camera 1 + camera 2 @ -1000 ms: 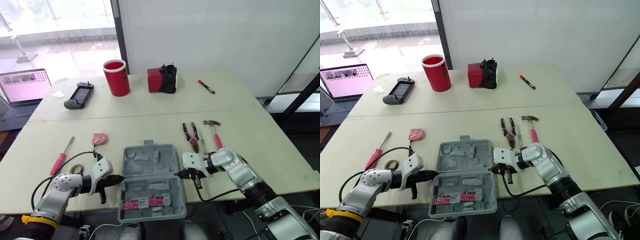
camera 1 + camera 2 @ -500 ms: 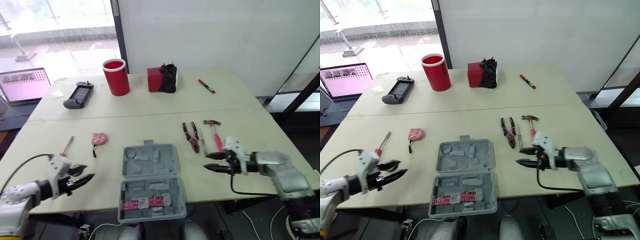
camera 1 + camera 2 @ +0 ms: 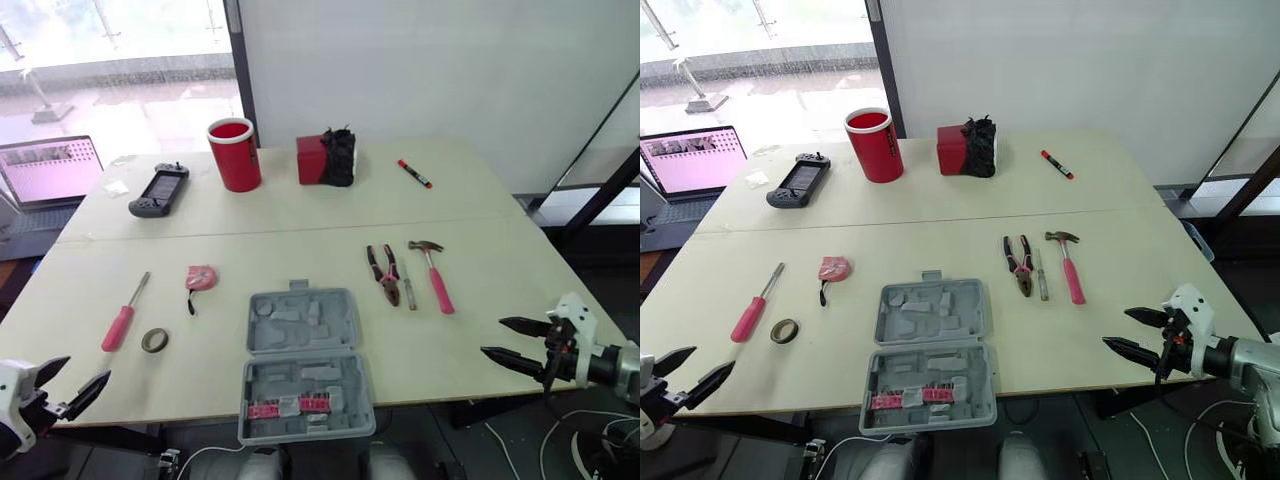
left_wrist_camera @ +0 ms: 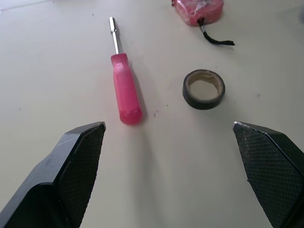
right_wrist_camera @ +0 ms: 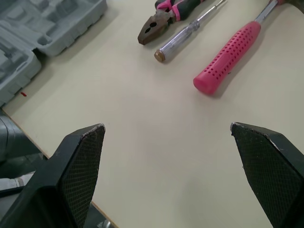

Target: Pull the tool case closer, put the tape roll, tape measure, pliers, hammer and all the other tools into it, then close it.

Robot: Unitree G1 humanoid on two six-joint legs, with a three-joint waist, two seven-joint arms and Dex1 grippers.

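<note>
open grey plastic tool case [image 3: 305, 365] at near edge of cream table [image 3: 500, 270]; our left gripper [image 3: 72, 375], right gripper [image 3: 494, 337] both gape empty.

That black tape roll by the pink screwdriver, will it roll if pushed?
Probably not: the tape roll lies flat on the table, so it should slide. Small and hollow, it is likely light. On edge, it could roll.

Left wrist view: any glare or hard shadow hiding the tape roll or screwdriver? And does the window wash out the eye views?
Left wrist view: even light, no glare; the tape roll and screwdriver throw only faint, short shadows. Left eye view: the window at far left is blown out bright, yet the table and case are evenly lit.
</note>
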